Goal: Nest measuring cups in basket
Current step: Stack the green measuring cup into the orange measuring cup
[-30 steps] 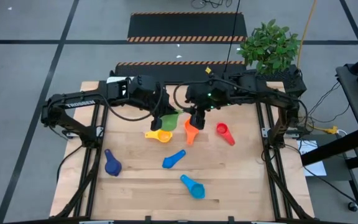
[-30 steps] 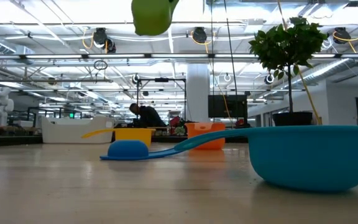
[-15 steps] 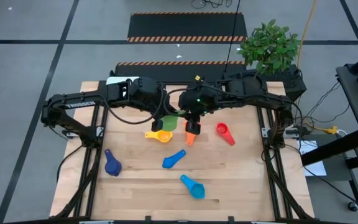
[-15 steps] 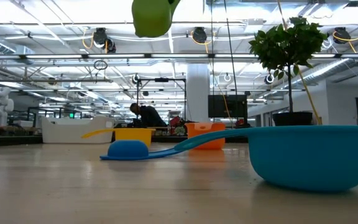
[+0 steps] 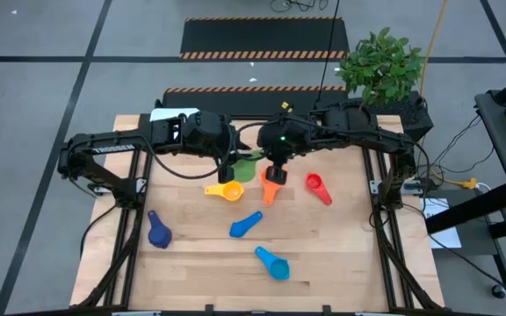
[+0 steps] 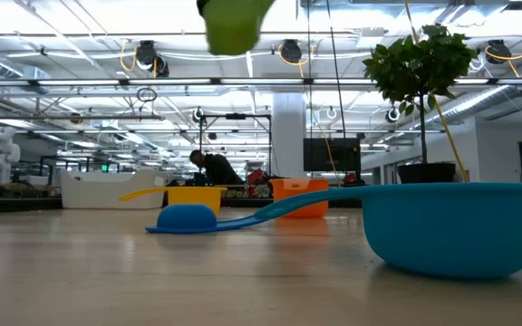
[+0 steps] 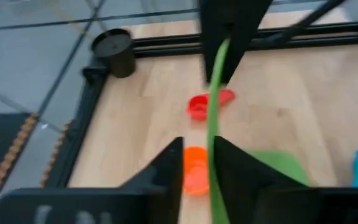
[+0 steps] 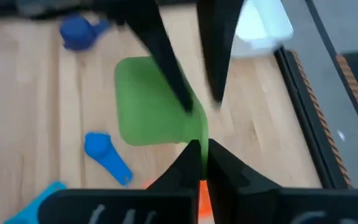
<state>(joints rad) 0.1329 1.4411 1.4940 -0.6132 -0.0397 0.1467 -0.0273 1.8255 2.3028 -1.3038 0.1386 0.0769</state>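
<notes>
Looking at a big open lab hall behind a pale wood table [image 5: 323, 254]. Spotting the green cup [image 5: 245, 169] up in the air over the back middle of it, slung between both arms. Got the right gripper [image 5: 273, 167] clenched on the thin flat handle [image 8: 191, 134], going by its wrist view. Got the left gripper [image 5: 227, 165] just beside, at the bowl end, with fingers seemingly parted either side of the rim rather than biting, so probably let go. Also seeing loose cups lying on the wood: yellow cup [image 5: 224, 190], orange cup [image 5: 271, 186], red cup [image 5: 316, 187], two lighter blue cups [image 5: 246, 225], dark blue cup [image 5: 157, 230]. Found the white basket [image 5: 167, 113] at the back left corner, near the left arm.

Guessing featherweight, stiff, slick plastic here. Fine to carry by the handle, but likely to swing or twist with the bowl hanging off one end. Better to grab close to the bowl, or across the rim wall. No need to squeeze hard; less fear of breaking than of popping out sideways.
</notes>
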